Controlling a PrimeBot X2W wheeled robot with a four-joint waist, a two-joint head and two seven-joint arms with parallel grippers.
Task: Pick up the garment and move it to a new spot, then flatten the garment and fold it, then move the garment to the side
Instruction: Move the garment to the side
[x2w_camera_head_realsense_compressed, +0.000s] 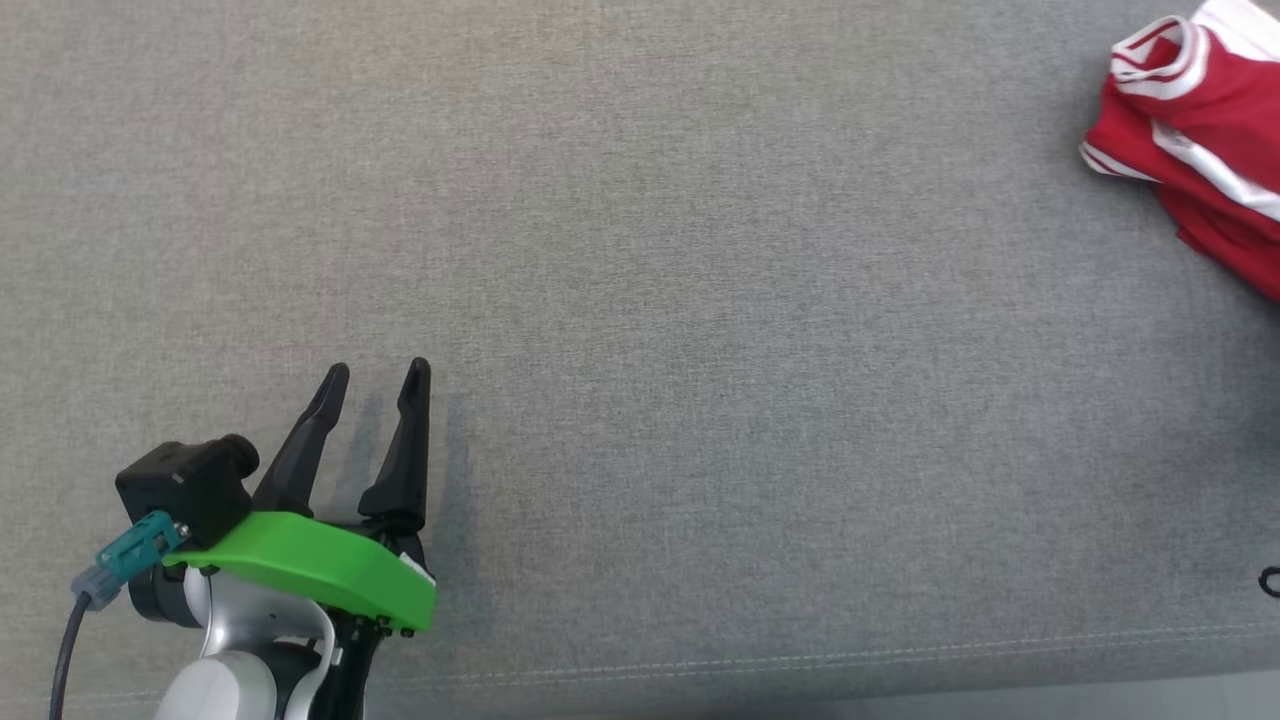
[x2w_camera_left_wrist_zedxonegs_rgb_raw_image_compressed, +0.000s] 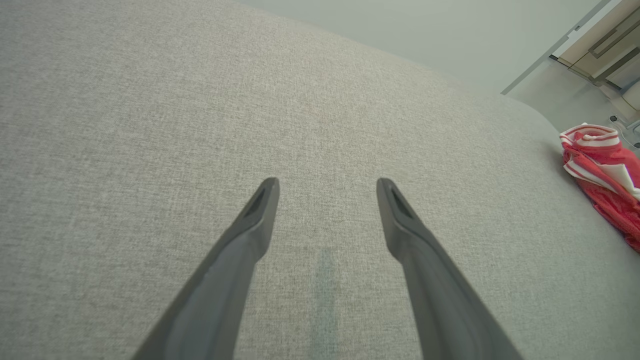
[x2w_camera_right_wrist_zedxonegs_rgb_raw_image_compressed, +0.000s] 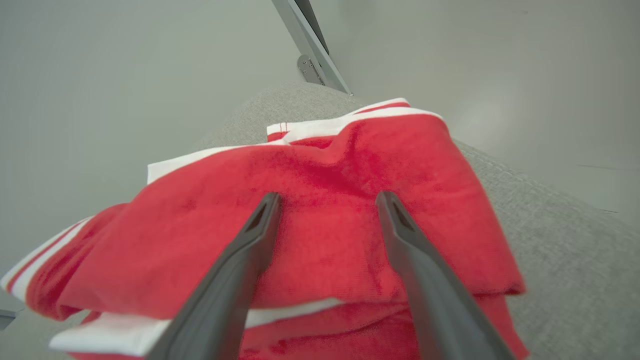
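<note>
Currently holding left gripper (x2w_camera_head_realsense_compressed: 380, 366) over bare grey cushion (x2w_camera_head_realsense_compressed: 700, 300) at near left, fingers apart. Keeping right gripper (x2w_camera_right_wrist_zedxonegs_rgb_raw_image_compressed: 327, 195) close over crumpled red-and-white garment (x2w_camera_head_realsense_compressed: 1200, 130) at far right, fingers spread, clamping nothing.

The place looked like an indoor room furnished in a domestic way, though the views did not settle whether it was a real home or a staged test room. The work surface was a broad cushion (x2w_camera_head_realsense_compressed: 640, 250) upholstered in grey woven cloth, more bed or sofa than bench. It had a stitched seam (x2w_camera_head_realsense_compressed: 800, 661) along its near edge and a rounded far right corner. A red garment (x2w_camera_head_realsense_compressed: 1200, 130) with white trim lay crumpled at its right edge. Beyond that corner were a pale backdrop (x2w_camera_left_wrist_zedxonegs_rgb_raw_image_compressed: 425, 30), a beige cabinet (x2w_camera_left_wrist_zedxonegs_rgb_raw_image_compressed: 595, 30) with long dark handles (x2w_camera_left_wrist_zedxonegs_rgb_raw_image_compressed: 607, 40), and a grey metal strut (x2w_camera_right_wrist_zedxonegs_rgb_raw_image_compressed: 312, 50).
</note>
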